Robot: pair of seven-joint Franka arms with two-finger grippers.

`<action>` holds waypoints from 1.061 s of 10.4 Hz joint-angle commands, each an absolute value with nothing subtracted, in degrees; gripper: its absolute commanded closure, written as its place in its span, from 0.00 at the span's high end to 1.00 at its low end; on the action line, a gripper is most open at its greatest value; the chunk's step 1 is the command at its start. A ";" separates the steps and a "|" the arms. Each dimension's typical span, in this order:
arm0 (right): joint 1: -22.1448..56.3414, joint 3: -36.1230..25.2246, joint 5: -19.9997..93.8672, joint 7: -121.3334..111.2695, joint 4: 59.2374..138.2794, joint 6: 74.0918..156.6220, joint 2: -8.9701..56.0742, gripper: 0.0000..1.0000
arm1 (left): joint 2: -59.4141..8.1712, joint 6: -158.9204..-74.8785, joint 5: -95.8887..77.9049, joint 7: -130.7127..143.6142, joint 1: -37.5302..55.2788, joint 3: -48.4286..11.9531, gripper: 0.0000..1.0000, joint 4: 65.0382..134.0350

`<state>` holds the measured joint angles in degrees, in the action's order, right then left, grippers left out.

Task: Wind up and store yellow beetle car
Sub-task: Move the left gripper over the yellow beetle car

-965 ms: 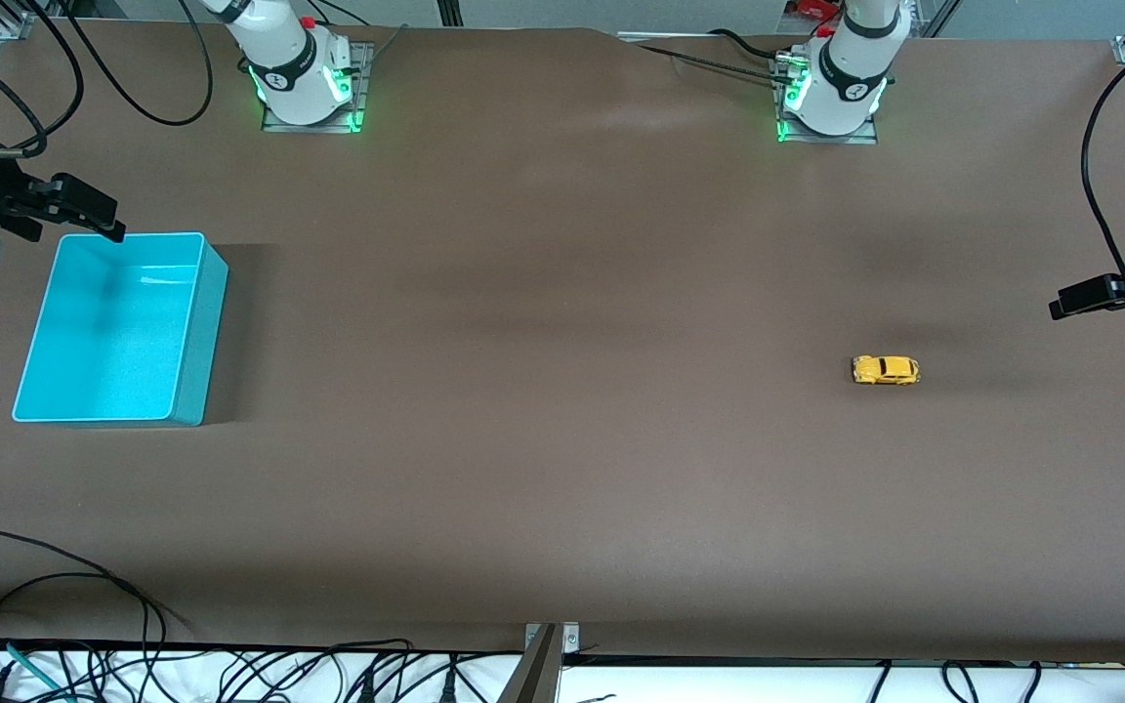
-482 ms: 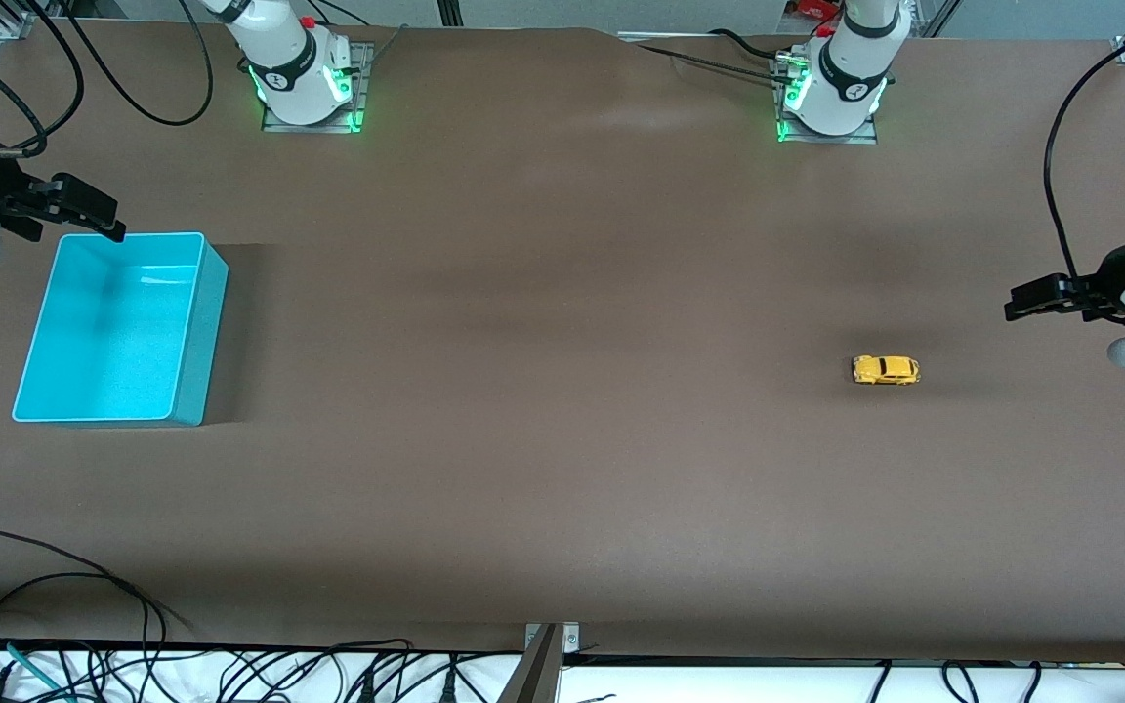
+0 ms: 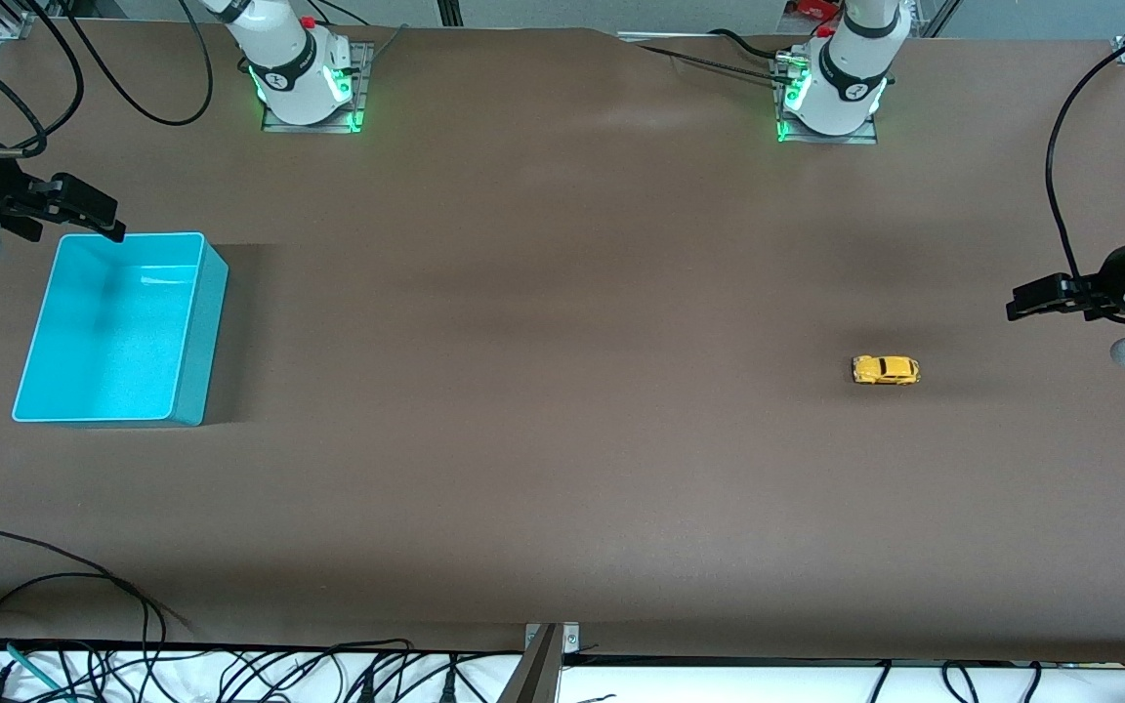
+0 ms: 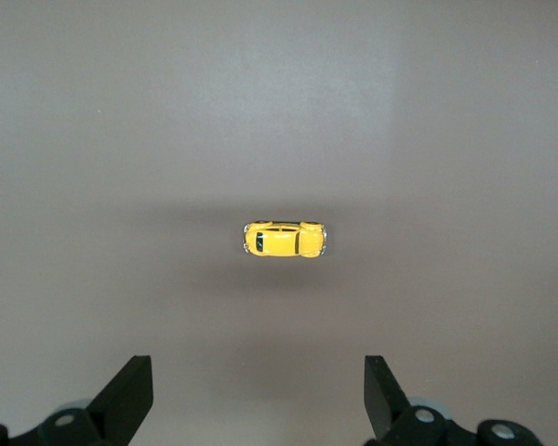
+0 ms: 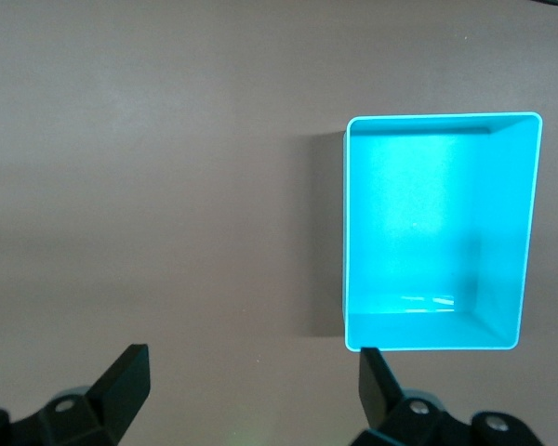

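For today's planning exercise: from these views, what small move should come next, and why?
Probably lower the left gripper toward the yellow beetle car: its fingers are open, it is up above the table, and the car sits untouched. The right gripper waits, open, by the turquoise bin.

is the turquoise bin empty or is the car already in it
Empty. The turquoise bin shows only its bare floor in the right wrist view. The yellow beetle car sits out on the table, toward the left arm's end.
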<state>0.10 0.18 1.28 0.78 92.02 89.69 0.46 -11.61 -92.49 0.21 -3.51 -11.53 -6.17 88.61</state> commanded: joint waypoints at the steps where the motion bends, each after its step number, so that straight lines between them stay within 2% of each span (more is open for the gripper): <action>1: -0.35 0.35 2.20 1.05 91.32 88.86 0.26 1.00 | -11.16 -91.85 -0.44 -3.08 -12.04 -6.24 1.00 89.73; 3: -0.44 0.35 2.20 1.05 91.32 88.86 0.35 1.00 | -11.69 -92.02 -0.53 2.15 -12.48 -6.07 1.00 90.79; 7: -0.44 0.35 2.20 1.05 91.32 88.86 0.35 1.00 | -17.13 -95.08 -0.53 25.94 -13.53 -5.98 1.00 91.49; 11: -0.44 0.35 2.20 0.97 91.32 88.86 0.26 1.00 | -19.51 -107.46 -0.53 55.12 -13.62 -5.98 1.00 98.24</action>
<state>0.07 0.12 1.29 0.78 92.02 89.67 0.46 -19.66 -103.17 0.21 45.55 -13.42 -5.88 95.00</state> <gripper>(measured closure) 0.000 0.000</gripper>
